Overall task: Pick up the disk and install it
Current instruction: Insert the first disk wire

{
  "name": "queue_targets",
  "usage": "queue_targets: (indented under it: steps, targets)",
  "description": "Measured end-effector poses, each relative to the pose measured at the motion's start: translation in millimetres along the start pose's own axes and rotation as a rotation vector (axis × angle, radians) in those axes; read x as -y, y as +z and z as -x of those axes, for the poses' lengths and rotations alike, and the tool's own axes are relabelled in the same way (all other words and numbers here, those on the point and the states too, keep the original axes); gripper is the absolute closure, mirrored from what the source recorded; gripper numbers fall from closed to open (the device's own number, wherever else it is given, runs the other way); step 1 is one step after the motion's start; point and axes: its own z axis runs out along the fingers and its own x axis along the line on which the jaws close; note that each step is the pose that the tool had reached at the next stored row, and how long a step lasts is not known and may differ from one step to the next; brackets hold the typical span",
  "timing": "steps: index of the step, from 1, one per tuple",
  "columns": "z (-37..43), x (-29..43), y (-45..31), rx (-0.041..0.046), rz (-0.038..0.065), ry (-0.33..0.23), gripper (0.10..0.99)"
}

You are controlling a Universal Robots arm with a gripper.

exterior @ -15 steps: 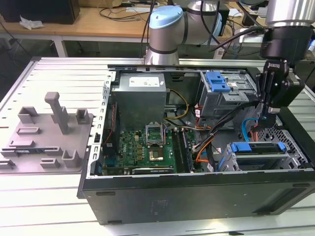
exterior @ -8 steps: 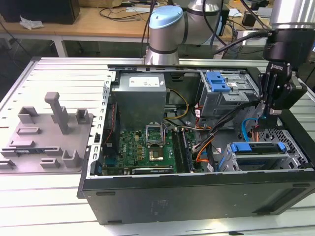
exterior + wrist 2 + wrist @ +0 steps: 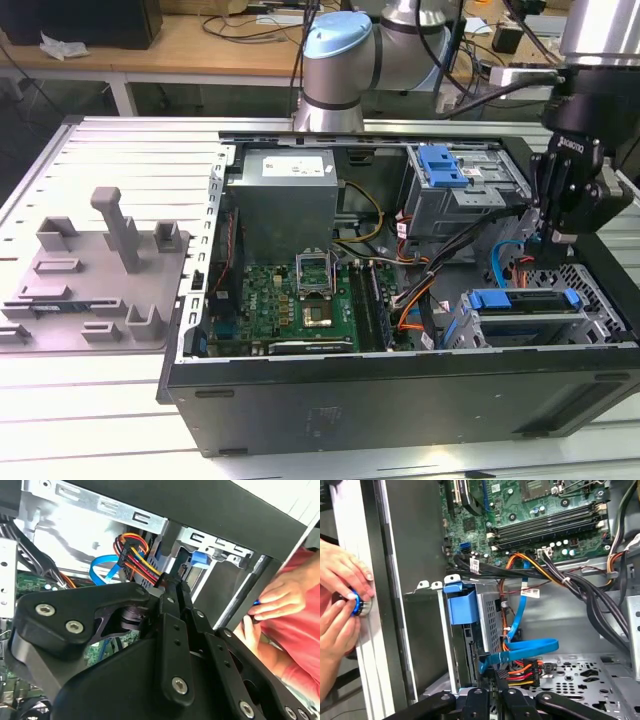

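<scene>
One pincer [image 3: 555, 240], closed tight, hangs just beside the disk [image 3: 522, 300] in its cage [image 3: 597, 288].

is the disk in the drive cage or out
In: the disk sits inside the drive cage, blue bracket between the cage walls, gripper near it.

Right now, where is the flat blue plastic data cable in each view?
Exterior view: the flat blue cable arcs beside the black gripper, on the exterior view's left.
First wrist view: the cable loops just ahead of the gripper.
Second wrist view: the cable curls beyond the gripper.
Shared landmark: the gripper.
</scene>
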Motion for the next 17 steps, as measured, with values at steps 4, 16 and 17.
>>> queue_targets:
  steps: [4,16,17]
  targets:
    - [-8.0,0.2,1.2,0.0528,0.008,0.000,0.922]
    - [-37.3,4.0,7.1,0.1891,0.027,-0.001,0.922]
    - [-38.7,4.2,6.6,0.1905,0.027,-0.002,0.922]
